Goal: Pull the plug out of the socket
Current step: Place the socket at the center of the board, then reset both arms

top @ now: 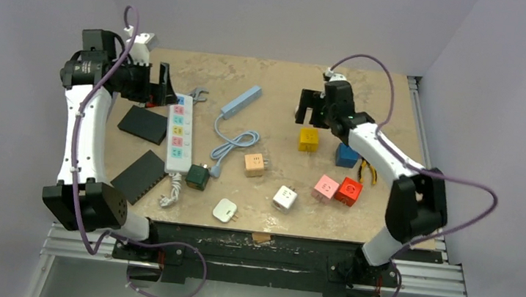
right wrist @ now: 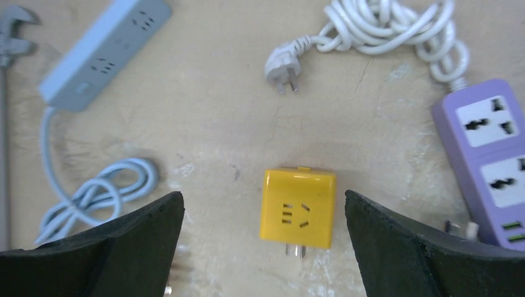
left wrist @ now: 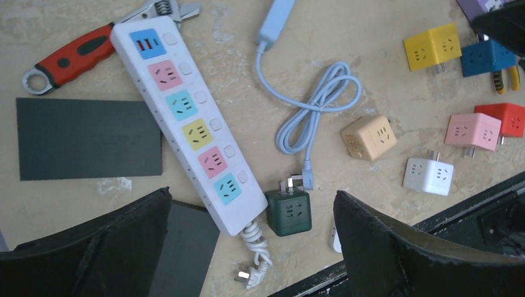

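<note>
Right hand (right wrist: 262, 197): open, hovering above the loose yellow plug cube (right wrist: 299, 209).
Left hand (left wrist: 251, 193): open over the white strip (left wrist: 186, 117), probably to steady it.

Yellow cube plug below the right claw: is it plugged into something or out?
Out. The yellow cube lies alone on the table, prongs bare, nothing attached; the right gripper hangs open above it.

The right gripper (top: 310, 114), jaws apart, hangs just beyond the yellow cube adapter (top: 309, 139), far from the white power strip (top: 179, 138).
</note>
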Available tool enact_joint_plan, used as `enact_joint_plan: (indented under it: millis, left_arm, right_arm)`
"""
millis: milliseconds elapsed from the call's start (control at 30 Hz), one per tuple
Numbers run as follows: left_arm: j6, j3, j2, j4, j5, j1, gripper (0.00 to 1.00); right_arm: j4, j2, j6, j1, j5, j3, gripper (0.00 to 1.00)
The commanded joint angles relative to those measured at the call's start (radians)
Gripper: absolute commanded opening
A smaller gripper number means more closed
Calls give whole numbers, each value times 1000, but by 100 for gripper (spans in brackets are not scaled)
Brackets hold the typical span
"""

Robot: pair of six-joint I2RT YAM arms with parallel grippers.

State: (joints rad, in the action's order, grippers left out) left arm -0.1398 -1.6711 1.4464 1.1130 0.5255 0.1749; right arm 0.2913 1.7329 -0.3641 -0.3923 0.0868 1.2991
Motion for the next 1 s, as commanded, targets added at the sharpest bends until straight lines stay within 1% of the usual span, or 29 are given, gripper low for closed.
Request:
enact_joint_plan:
  millis: [0, 100, 167, 200, 233, 267, 333, 400, 433, 500, 567, 633, 700, 800, 867, 967]
  left_arm:
    - [9, 9, -30, 10, 76, 127, 100]
    - [1, 53, -31, -9, 82, 208, 100]
    - [-19, 80, -26, -13, 104, 261, 100]
    - [-30, 92, -23, -14, 131, 289, 100]
    - [-38, 105, -22, -21, 147, 311, 100]
    - [-35, 120, -23, -36, 143, 330, 100]
    - [-31, 143, -18, -63, 132, 357, 100]
    - [-28, 158, -11, -74, 127, 378, 100]
    - [-28, 165, -6, -82, 124, 385, 100]
    - [7, 195, -5, -124, 70, 389, 100]
    - [14, 228, -6, -159, 57, 388, 100]
    - [45, 303, -54, -248, 43, 387, 100]
    - [112, 410, -112, -386, 10, 387, 100]
    - [194, 580, -192, -591, -1, 386, 100]
    - [249, 697, -227, -741, -4, 387, 100]
    - [273, 815, -241, -929, -38, 359, 100]
  right_arm:
    - [-115, -237, 7, 76, -51, -138, 99]
    - [-158, -357, -40, 181, -65, -263, 99]
    - [-170, -431, -85, 270, -37, -329, 99]
    - [-177, -467, -120, 314, -7, -375, 99]
    - [-186, -509, -161, 376, 55, -411, 99]
    - [-194, -550, -206, 424, 102, -445, 99]
    - [-247, -626, -245, 480, 214, -524, 99]
    - [-349, -688, -189, 484, 339, -605, 99]
    - [-400, -717, -131, 484, 387, -635, 99]
    - [-473, -733, -61, 483, 488, -677, 99]
    - [-507, -715, 3, 484, 545, -689, 99]
    - [-548, -689, 12, 483, 540, -707, 99]
    - [-595, -661, 5, 484, 505, -737, 99]
    - [-649, -609, 17, 483, 469, -768, 99]
    - [-692, -582, 19, 481, 451, -800, 99]
    - [-794, -570, 17, 481, 429, -868, 99]
